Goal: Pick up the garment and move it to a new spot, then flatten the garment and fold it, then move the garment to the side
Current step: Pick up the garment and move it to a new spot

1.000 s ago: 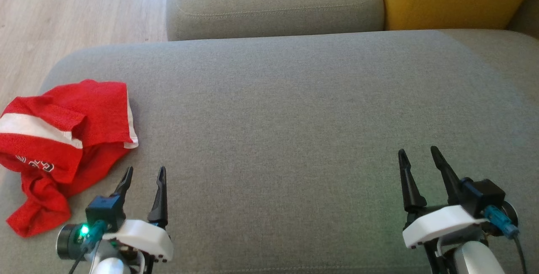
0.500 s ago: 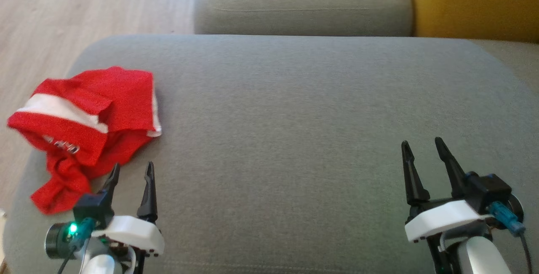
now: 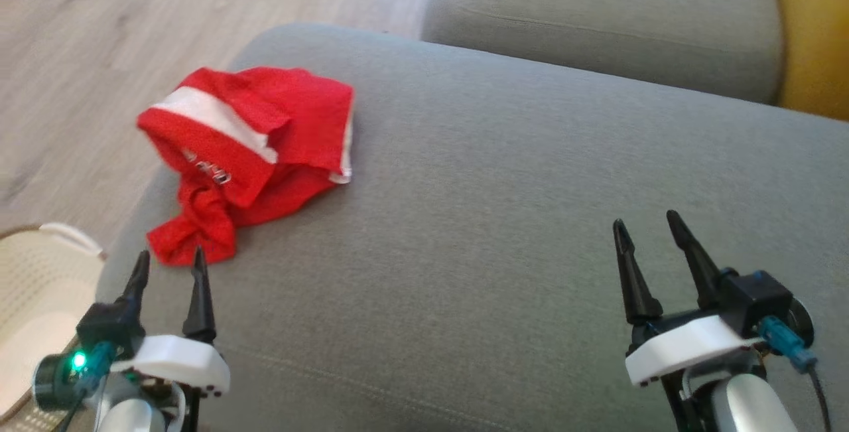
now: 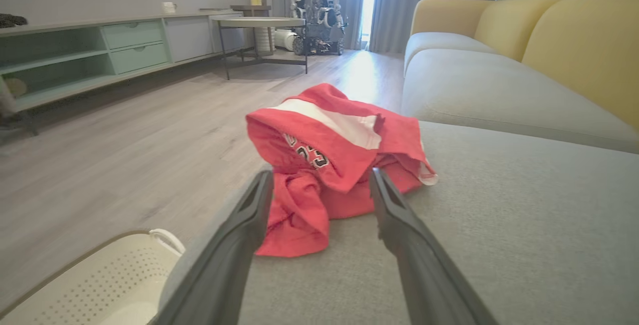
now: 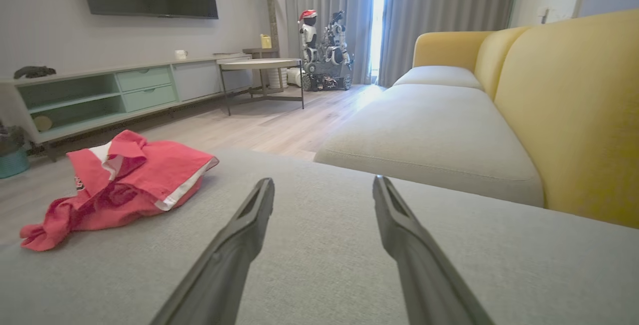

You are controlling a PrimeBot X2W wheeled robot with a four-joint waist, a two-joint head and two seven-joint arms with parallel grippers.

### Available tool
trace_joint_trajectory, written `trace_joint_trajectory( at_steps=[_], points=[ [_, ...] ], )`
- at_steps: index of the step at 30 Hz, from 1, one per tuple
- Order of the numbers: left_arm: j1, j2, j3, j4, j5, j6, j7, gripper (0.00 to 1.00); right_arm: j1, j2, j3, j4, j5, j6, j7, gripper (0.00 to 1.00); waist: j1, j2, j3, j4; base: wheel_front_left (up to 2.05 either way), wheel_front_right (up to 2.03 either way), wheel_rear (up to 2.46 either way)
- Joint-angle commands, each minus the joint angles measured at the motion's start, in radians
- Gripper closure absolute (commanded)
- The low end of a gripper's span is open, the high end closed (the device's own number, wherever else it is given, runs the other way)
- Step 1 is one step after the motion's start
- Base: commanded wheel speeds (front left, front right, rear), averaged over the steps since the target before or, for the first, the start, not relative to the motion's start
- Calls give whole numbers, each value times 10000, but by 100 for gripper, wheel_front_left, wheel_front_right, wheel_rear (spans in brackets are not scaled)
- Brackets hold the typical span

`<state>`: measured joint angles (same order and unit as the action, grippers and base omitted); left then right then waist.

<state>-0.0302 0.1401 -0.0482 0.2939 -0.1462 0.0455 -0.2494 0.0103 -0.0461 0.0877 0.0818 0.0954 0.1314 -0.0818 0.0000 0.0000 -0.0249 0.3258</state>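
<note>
1. Head view: the crumpled red garment (image 3: 252, 146) lies at the left end of the grey sofa cushion (image 3: 477, 219), just ahead of the left claw (image 3: 170, 256); the right claw (image 3: 647, 219) is well apart. Both claws gape open, empty.
2. Left wrist view: the garment sits straight ahead of the spread claw, bunched tail nearest.
3. Right wrist view: it lies far left; the left arm seems better placed.
</note>
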Motion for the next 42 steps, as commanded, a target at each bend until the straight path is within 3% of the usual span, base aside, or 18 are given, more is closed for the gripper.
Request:
trace_joint_trajectory(
  at_steps=[1,20,31,36,42],
  points=[
    [-366,207,396,-365,56,105,-124,0,-230,-42,245,-370,-30,-7,23,0,0,0,-23,318,0,0,0],
    [-403,105,562,-457,139,98,-124,0,-247,-42,355,-438,142,-7,140,0,0,0,5,633,0,0,0],
    [-1843,69,700,-497,25,-43,-124,0,-789,-41,418,-858,-111,-7,426,0,0,0,1296,-73,0,0,0],
    [-3205,153,868,398,-227,-234,-124,0,-1161,-41,350,-1103,-359,-7,634,0,0,0,2204,-590,0,0,0],
    [-5185,198,1011,2855,-688,-556,-123,0,-1313,-103,95,-1443,-569,-7,935,0,0,0,3167,-733,0,0,0]
  ],
)
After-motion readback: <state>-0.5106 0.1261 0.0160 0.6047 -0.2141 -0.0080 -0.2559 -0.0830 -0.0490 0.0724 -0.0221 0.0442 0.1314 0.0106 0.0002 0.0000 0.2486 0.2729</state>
